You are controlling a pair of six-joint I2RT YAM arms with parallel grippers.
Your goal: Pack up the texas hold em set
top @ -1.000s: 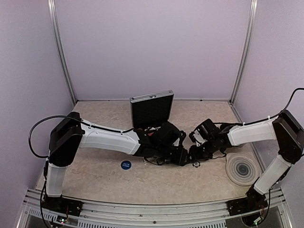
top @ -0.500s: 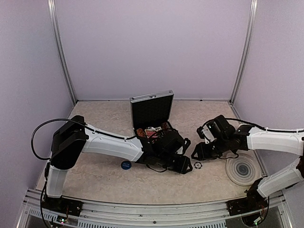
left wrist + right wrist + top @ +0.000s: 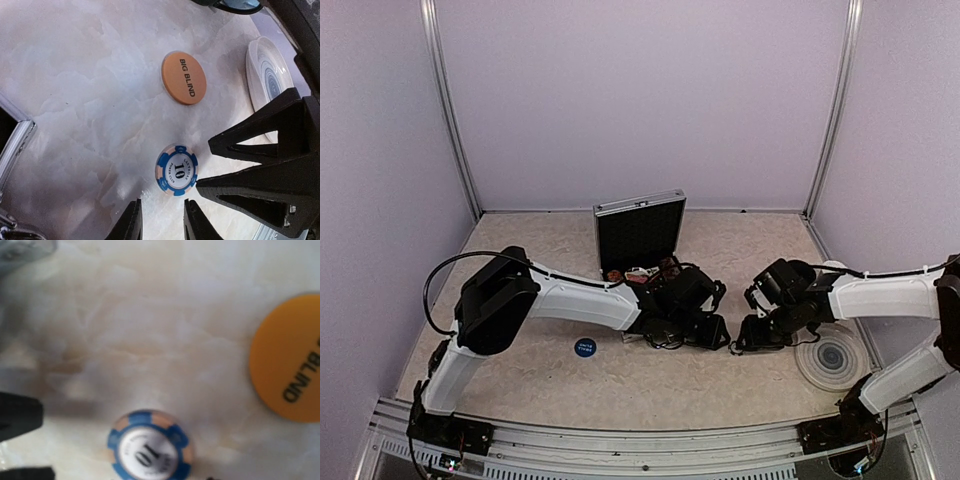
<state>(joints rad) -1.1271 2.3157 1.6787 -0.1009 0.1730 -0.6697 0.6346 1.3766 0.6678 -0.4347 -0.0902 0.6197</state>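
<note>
While the beige marbled table (image 3: 530, 385) sits inside lilac walls (image 3: 640, 100), I see the silver case (image 3: 638, 232) standing open toward the back. Left gripper (image 3: 161, 202) narrowly parted, empty, blue 10 chip (image 3: 176, 169) just beyond its tips; right gripper (image 3: 204, 166) part-open beside it, holding nothing.

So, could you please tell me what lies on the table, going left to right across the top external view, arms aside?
blue round button → open silver case → grey ringed coaster
</note>
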